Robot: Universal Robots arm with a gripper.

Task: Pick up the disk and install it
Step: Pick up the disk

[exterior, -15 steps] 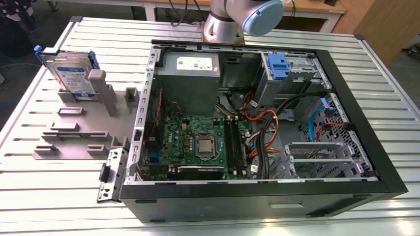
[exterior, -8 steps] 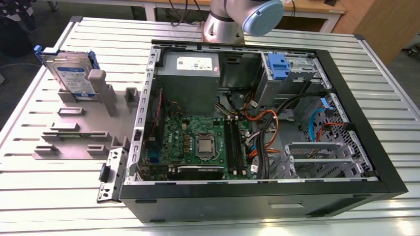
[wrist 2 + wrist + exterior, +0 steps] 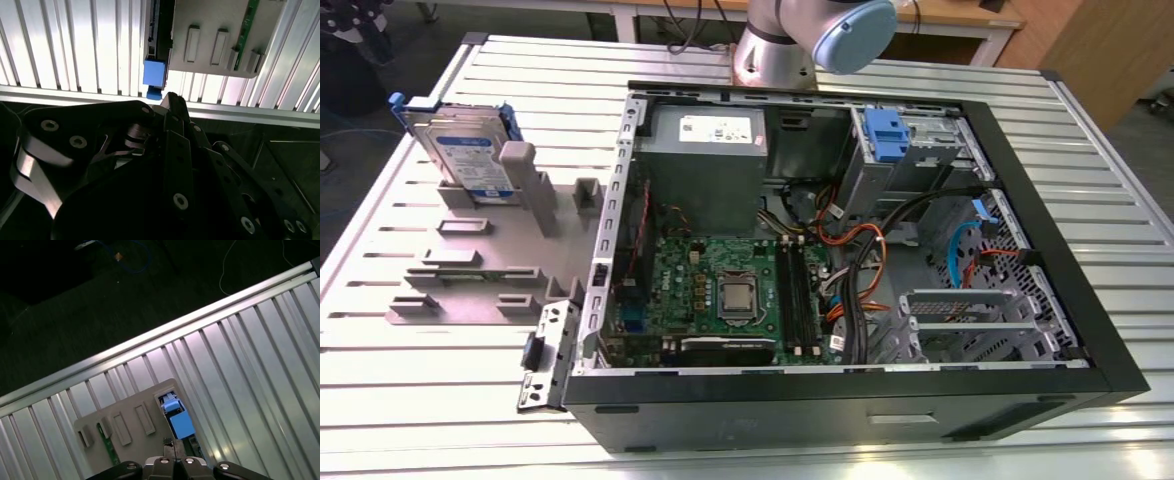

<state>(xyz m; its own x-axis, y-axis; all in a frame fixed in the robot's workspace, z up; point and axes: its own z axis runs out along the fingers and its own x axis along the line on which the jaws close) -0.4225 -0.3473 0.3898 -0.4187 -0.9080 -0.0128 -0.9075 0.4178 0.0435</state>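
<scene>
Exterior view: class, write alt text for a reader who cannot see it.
The disk stands on edge in a grey holder on a ribbed table, at the exterior view's left of an open computer case.

One disk [image 3: 464, 150], one computer case [image 3: 761, 412], one fixture plate [image 3: 483, 292], one table [image 3: 414, 400].

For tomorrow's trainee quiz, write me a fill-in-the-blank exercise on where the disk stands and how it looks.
1. The disk stands ___ in the grey holder.
2. It is on the exterior view's ___ of the open computer case.
3. The plastic carrier framing the disk is coloured ___.

Missing words: upright; left; blue.
</scene>
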